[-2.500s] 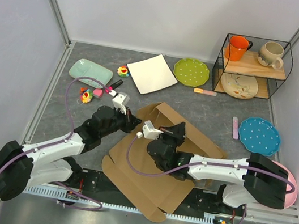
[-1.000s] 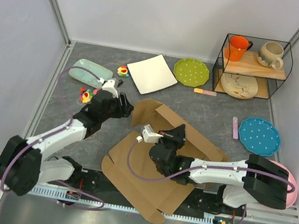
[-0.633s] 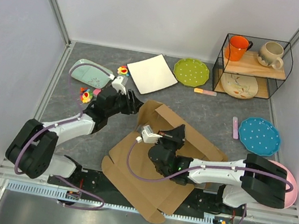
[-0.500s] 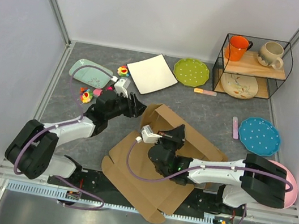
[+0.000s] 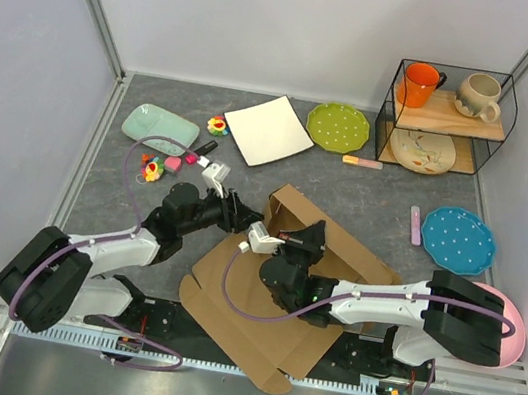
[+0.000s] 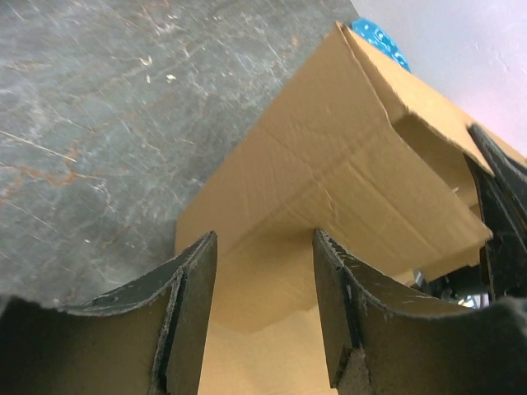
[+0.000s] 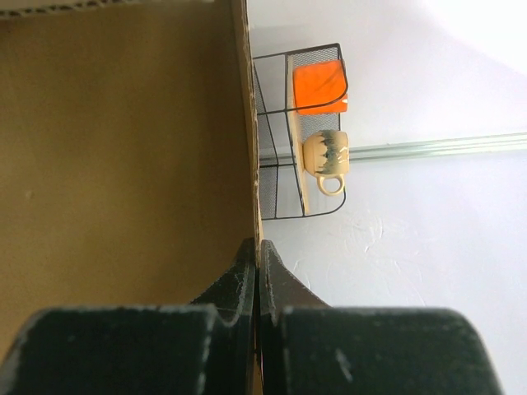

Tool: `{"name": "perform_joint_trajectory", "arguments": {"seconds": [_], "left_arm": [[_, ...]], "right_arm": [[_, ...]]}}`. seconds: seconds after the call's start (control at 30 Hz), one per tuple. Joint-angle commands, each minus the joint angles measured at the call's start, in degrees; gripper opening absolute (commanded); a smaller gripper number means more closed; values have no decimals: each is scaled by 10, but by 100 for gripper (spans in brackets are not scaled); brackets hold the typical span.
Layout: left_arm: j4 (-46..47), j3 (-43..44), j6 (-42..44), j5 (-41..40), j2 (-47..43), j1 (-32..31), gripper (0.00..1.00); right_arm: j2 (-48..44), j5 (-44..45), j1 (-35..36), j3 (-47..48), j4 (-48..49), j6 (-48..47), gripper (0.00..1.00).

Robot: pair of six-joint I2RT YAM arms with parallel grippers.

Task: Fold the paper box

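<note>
- Far left, a mint-green dish (image 5: 160,126) sits on the grey surface (image 5: 386,193), with a few small bright toys (image 5: 152,171) just nearer.
- The left arm (image 5: 114,244) reaches in toward the middle. Its jaws are apart, and the wrist view shows the two dark fingers (image 6: 193,313) spread with nothing clamped between them. The raised cardboard flap stands just ahead of the gap.
- A white square plate (image 5: 268,129) lies behind, well apart from the action.
- Centre stage is the paper box (image 5: 262,329), in the near middle of the surface between the two arms. Most of it lies flat, its near edge hangs over the rail by the arm bases, and one panel along its far right side stands upright.
- The right arm (image 5: 379,298) stretches across the flat cardboard. Its jaws are pressed together on the edge of that upright panel, and the wrist view shows the thin cardboard edge running straight down into the closed fingers (image 7: 239,284).
- Back right, a green dotted plate (image 5: 338,127) sits beside a wire rack (image 5: 448,112) holding an orange mug (image 5: 420,84) and a cream mug (image 5: 478,95).
- Far right, there's a blue dotted plate (image 5: 457,239).
</note>
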Motion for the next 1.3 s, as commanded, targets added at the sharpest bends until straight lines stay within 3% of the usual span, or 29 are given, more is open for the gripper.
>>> {"name": "perform_joint_trajectory", "arguments": {"seconds": [0.0, 0.2, 0.63, 0.97, 1.2, 1.27], "left_arm": [[88, -36, -29, -28, -15, -22, 58], [204, -107, -52, -68, -6, -34, 59], [216, -20, 19, -76, 55, -36, 62], [267, -5, 50, -57, 111, -61, 63], [304, 7, 103, -93, 153, -91, 58], [320, 1, 116, -98, 156, -93, 51]], "right_arm": [[6, -18, 10, 11, -7, 42, 0], [1, -19, 13, 9, -14, 49, 0], [0, -21, 21, 11, -26, 59, 0], [9, -29, 22, 17, -35, 69, 0], [-1, -48, 26, 43, -86, 101, 0], [-7, -50, 26, 47, -100, 109, 0]]}}
